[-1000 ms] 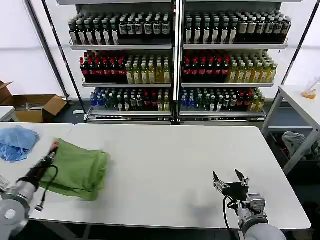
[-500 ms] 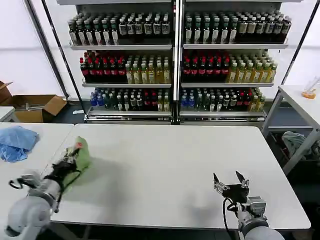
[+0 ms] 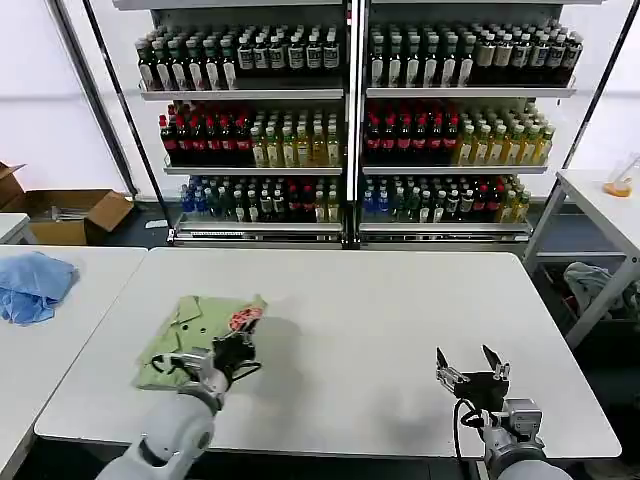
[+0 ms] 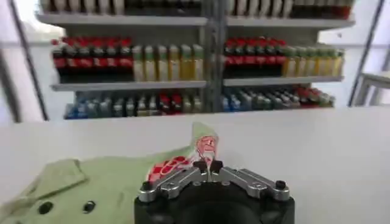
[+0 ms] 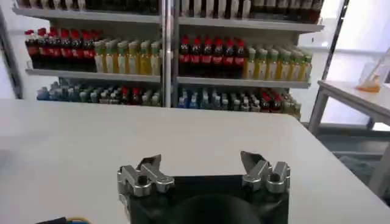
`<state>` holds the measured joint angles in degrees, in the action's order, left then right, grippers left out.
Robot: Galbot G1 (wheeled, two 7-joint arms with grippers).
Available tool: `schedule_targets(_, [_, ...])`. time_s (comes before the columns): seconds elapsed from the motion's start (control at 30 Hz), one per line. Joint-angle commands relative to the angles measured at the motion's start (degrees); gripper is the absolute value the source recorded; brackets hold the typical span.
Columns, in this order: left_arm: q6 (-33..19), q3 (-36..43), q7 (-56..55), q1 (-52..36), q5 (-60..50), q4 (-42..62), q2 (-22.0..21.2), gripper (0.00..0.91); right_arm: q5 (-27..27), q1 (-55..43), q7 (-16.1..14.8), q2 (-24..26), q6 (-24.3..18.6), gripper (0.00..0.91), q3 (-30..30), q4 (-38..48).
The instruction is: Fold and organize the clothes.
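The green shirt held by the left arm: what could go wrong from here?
1. The left end effector pinches only a small fold of the shirt by its red patch; it may slip out.
2. The shirt lies fairly flat on the left part of the table; pulling could bunch it up.

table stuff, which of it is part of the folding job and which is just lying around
Job: green shirt with red-and-white patch, pinched by left pincer; right pincer open, waiting over table.

Lying about: blue cloth on side table, cardboard box, bottle shelves.
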<state>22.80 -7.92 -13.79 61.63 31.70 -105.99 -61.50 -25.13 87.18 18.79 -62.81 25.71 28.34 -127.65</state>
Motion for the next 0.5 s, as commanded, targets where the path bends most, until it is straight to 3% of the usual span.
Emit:
schedule_targets(0.03, [-1.92, 15.19, 1.08, -11.64, -1.30, 7.54, -8.92, 0.907, 0.09, 0.23, -0.10, -0.03, 0.09, 0.907, 0.70, -0.36])
schedule_targets(0.27, [-8.30, 11.03, 2.79, -10.97, 6.41, 4.89, -8.13, 0.907, -3.60, -2.78, -0.38, 0.88, 0.07, 0.907, -2.57, -0.20])
schedule_targets(0.5, [-10.84, -3.14, 1.79, -2.87, 12.51, -4.81, -1.22, 0.907, -13.15, -15.14, 1.67, 0.00, 0.07, 0.907, -12.51, 5.07])
